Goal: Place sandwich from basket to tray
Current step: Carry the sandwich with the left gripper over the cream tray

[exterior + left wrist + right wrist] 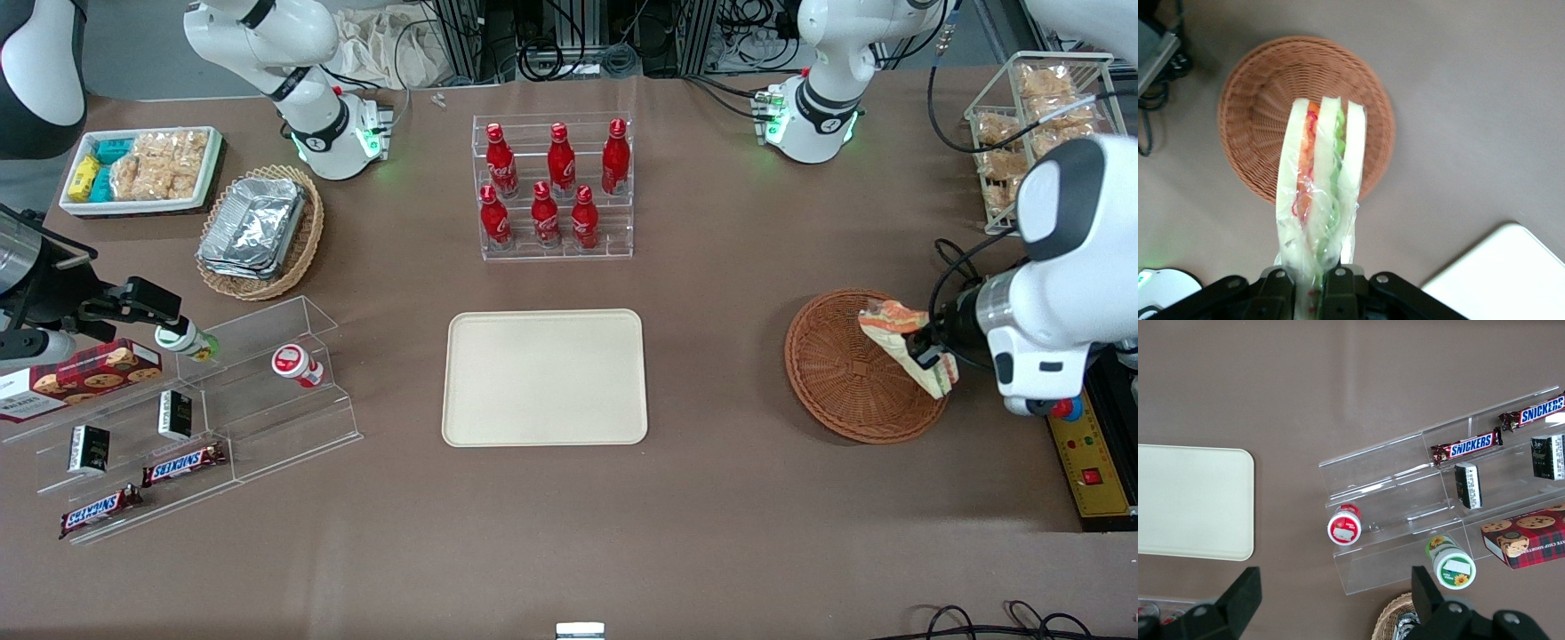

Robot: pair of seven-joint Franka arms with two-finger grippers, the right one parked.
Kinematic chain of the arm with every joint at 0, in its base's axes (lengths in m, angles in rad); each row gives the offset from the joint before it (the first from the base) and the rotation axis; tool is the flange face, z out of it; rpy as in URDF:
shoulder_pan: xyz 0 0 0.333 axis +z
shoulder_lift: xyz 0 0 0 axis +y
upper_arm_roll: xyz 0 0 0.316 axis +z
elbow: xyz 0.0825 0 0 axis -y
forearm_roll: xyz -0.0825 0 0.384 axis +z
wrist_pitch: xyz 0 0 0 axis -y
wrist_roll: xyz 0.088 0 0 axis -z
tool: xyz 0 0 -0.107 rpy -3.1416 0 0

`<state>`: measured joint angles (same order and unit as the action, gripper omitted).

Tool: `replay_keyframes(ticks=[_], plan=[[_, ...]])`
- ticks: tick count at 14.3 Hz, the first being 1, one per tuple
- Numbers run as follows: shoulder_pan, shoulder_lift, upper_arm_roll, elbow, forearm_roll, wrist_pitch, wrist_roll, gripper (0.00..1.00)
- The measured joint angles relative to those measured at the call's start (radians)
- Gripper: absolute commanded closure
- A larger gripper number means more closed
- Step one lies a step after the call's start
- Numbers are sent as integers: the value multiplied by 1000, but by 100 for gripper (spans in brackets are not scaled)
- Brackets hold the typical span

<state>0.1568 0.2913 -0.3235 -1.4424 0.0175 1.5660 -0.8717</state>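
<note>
Above basket [849, 373], jaws [925, 353] gripping sandwich [900, 333]

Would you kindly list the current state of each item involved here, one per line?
Sandwich: wrapped, held in the claw, lifted above the basket.
Claw: shut on the sandwich, over the basket's edge.
Basket: upright, nothing in it.
Tray: flat on the table, nothing on it.
Red bottles: upright, capped, in their rack.
</note>
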Motion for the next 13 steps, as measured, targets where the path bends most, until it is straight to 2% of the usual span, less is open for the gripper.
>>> replay_keyframes(ticks=[3, 5, 7, 11, 13], plan=[[-30, 4, -103, 33, -4, -7, 1, 100], [-78, 23, -148, 32, -8, 25, 10, 95], [-149, 71, -165, 26, -8, 95, 34, 100], [-308, 245, -166, 6, -1, 334, 39, 100], [-357, 334, -166, 5, 40, 405, 39, 100]])
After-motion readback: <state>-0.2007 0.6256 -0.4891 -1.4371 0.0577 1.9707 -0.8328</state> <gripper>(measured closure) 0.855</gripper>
